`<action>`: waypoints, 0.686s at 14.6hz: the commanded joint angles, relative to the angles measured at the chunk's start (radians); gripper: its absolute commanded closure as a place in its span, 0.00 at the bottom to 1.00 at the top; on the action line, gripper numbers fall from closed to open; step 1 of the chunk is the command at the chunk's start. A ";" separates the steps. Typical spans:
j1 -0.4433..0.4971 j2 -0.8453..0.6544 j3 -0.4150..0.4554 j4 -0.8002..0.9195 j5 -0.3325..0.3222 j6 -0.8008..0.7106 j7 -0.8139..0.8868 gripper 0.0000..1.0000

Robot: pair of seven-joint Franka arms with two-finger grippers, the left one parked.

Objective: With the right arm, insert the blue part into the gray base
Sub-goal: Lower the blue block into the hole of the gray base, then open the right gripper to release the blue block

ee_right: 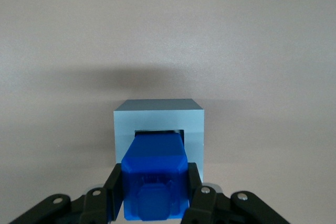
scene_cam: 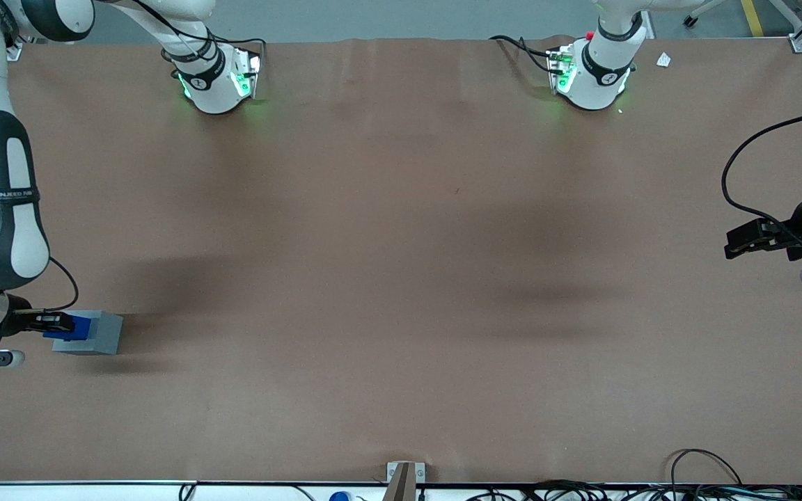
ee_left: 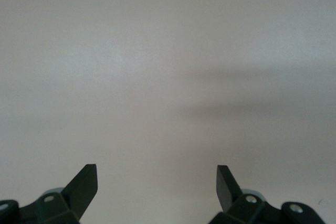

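— Toward the working arm's end of the table, what do you see first?

— The blue part [scene_cam: 71, 327], pinched between the two black fingers [ee_right: 114, 188] of the gripper [scene_cam: 60, 323]. From the wrist camera its leading end is at the mouth of the darker square socket in the gray base [ee_right: 158, 124], and seems to reach a little way in; how far, I cannot tell.

— So the claw is clamped on it?

— Yes, one finger against each side of the blue part, which fills the gap between them.

— And the gray base itself?

— It rests on the brown table [scene_cam: 401, 278], with the face holding the socket turned toward the gripper. In the front view it shows as a gray block [scene_cam: 98, 332] touching the blue part, with a soft shadow on the table surface just beside it.

— Where is the arm?

— The right arm [scene_cam: 4, 209] comes down along the table's edge at that same end, its lettered black band visible on the forearm, and its wrist is level with the two blocks. Its green-lit pedestal [scene_cam: 216, 80] stands farther from the front camera than the blocks.
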 commanded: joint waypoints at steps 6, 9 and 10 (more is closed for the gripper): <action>-0.029 0.013 0.013 -0.010 0.017 0.036 -0.015 1.00; -0.029 0.016 0.013 -0.009 0.024 0.037 -0.014 0.99; -0.029 0.016 0.013 -0.010 0.029 0.037 -0.014 0.98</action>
